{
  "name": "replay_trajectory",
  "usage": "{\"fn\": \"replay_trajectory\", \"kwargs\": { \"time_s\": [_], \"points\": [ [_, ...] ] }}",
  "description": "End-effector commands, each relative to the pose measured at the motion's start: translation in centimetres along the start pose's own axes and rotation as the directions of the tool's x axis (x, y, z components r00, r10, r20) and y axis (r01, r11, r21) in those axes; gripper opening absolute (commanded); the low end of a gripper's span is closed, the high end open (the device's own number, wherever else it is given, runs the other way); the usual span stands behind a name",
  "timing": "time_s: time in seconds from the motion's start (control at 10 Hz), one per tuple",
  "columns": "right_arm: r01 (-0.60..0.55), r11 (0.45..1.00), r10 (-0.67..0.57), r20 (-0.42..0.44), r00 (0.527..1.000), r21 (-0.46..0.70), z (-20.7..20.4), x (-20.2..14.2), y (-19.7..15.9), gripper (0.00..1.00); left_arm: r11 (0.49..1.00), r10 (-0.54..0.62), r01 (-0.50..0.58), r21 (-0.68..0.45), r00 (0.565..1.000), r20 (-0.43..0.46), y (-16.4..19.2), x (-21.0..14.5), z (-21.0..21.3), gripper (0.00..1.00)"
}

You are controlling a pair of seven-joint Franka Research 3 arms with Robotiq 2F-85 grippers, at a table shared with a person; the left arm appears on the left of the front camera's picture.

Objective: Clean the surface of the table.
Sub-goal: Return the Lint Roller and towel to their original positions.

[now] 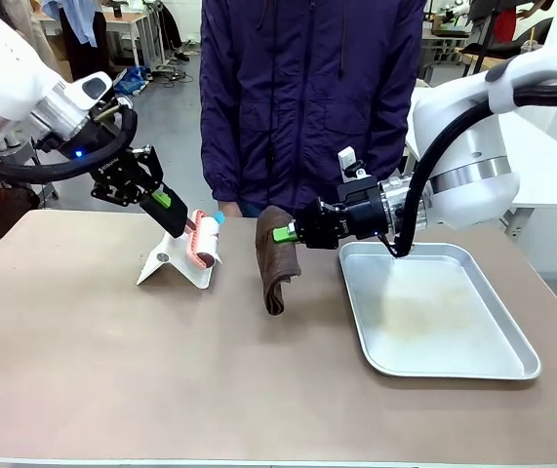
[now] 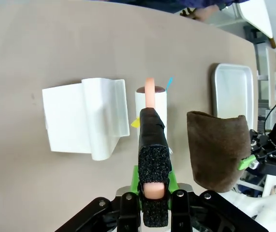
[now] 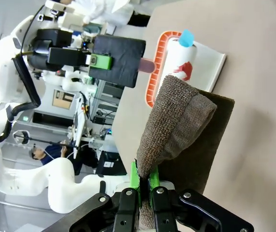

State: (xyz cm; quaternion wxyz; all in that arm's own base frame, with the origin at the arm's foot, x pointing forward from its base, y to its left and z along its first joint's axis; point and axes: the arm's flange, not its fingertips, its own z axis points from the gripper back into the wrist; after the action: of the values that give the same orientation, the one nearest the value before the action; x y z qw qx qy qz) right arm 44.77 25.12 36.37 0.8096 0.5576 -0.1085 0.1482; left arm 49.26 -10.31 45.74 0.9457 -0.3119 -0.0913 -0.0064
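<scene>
Table [image 1: 112, 390] fills the lower half of the front shot, beige-brown. On it are one silver tray [image 1: 454, 363] at lower right and one white stand [image 1: 166, 265] left of centre. Left gripper [image 1: 188, 229] is clamped on a lint roller's [image 1: 206, 240] pink handle; right gripper [image 1: 276, 234] pinches one brown cloth [image 1: 276, 263] hanging above the tabletop. Left wrist cam looks down at an angle on the stand's folded shape. Right wrist cam shows the roller's orange frame and red print. One person in a dark jacket [image 1: 307, 97] stands at top centre.
</scene>
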Motion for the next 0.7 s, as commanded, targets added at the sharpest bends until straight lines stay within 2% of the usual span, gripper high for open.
{"fn": "replay_trajectory", "kwargs": {
  "time_s": [0.0,0.1,0.4,0.6],
  "points": [
    [-0.014,1.000,0.014,0.030,0.999,0.017,-0.7,0.4,0.4,0.08,0.995,-0.059,0.059,-0.085,0.998,0.002,1.5,-0.3,-1.0,0.22],
    [-0.010,1.000,0.010,0.031,0.999,0.012,-0.7,0.3,0.4,0.08,0.989,-0.071,0.069,-0.129,0.997,-0.010,2.9,0.1,-1.2,0.22],
    [0.002,1.000,-0.003,0.040,0.999,0.006,-0.7,0.0,0.4,0.08,0.995,-0.017,0.018,-0.094,1.000,0.018,5.6,0.0,-0.4,0.22],
    [0.004,1.000,-0.004,0.018,1.000,0.004,-1.6,0.2,0.6,0.08,0.994,-0.006,0.007,-0.113,1.000,0.007,6.6,-0.6,-1.2,0.22]
  ]
}}
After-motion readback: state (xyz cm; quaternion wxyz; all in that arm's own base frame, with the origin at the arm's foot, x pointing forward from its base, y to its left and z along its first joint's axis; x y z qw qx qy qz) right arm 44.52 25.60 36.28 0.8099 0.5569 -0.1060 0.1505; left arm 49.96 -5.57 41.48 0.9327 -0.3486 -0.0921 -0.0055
